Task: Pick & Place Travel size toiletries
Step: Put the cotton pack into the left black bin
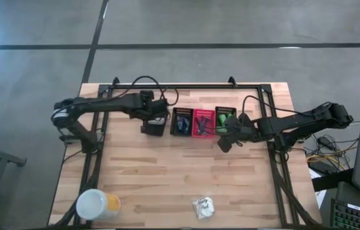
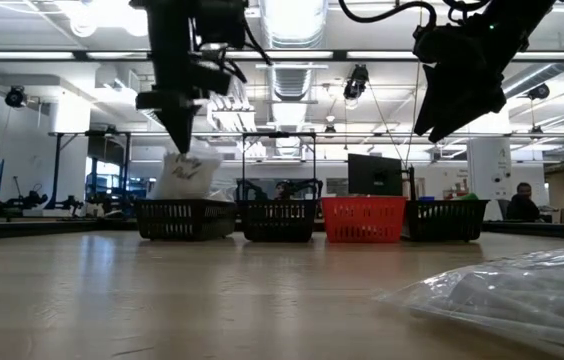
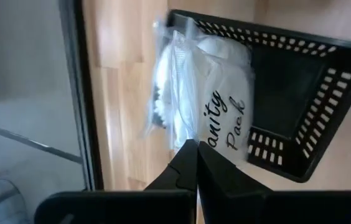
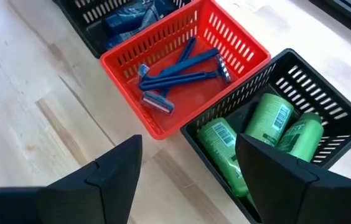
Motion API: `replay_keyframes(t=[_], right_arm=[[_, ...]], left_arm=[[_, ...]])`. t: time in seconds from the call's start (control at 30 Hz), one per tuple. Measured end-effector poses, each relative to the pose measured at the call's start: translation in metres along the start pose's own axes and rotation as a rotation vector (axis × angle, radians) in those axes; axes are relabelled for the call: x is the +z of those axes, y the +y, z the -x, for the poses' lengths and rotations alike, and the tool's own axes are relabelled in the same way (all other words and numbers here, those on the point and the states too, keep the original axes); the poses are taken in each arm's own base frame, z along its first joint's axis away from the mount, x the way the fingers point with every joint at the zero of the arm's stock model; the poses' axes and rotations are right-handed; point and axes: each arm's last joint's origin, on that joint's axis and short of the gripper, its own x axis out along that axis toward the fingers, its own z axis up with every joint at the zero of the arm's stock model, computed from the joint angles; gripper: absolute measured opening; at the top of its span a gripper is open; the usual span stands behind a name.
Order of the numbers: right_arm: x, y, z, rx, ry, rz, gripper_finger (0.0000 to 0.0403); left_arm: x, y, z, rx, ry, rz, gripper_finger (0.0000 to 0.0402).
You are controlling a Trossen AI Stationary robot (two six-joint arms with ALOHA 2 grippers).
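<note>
My left gripper (image 3: 195,155) is shut on a white crinkly packet (image 3: 213,93) printed "Vanity Pack". In the low view this gripper (image 2: 177,128) and packet (image 2: 187,170) stand over the leftmost black basket (image 2: 187,218). My right gripper (image 4: 188,144) is open and touches nothing. It hovers over the near edge of the black basket of green bottles, beside the red basket of blue razors (image 4: 182,71). Another white packet (image 1: 203,206) lies flat near the table's near edge. My left gripper pinches the packet's upper edge (image 3: 191,134) between its two shut fingers, coming from above and pointing down. The packet hangs below the fingers, and its lower end (image 2: 184,190) is at the rim of the black basket (image 3: 300,93). Whether it rests on anything inside, I cannot tell.
Several small mesh baskets stand in a row at mid-table: black (image 1: 153,126), black (image 1: 181,121), red (image 1: 203,122), black (image 1: 225,117). A large yellow container with a white lid (image 1: 97,206) stands at the near left corner. A black frame (image 1: 186,87) runs around the table.
</note>
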Motion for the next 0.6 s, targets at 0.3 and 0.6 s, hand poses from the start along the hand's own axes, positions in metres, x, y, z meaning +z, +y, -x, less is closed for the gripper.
replay_keyframes(t=[0.3, 0.6], right_arm=[[0.000, 0.000, 0.000, -0.013, -0.013, -0.054, 0.0238], [0.000, 0.000, 0.000, -0.013, -0.013, -0.055, 0.0224]], left_arm=[[0.006, 0.004, -0.026, -0.047, 0.053, -0.053, 0.0001], [0.008, 0.003, -0.028, -0.101, -0.015, -0.053, 0.0001]])
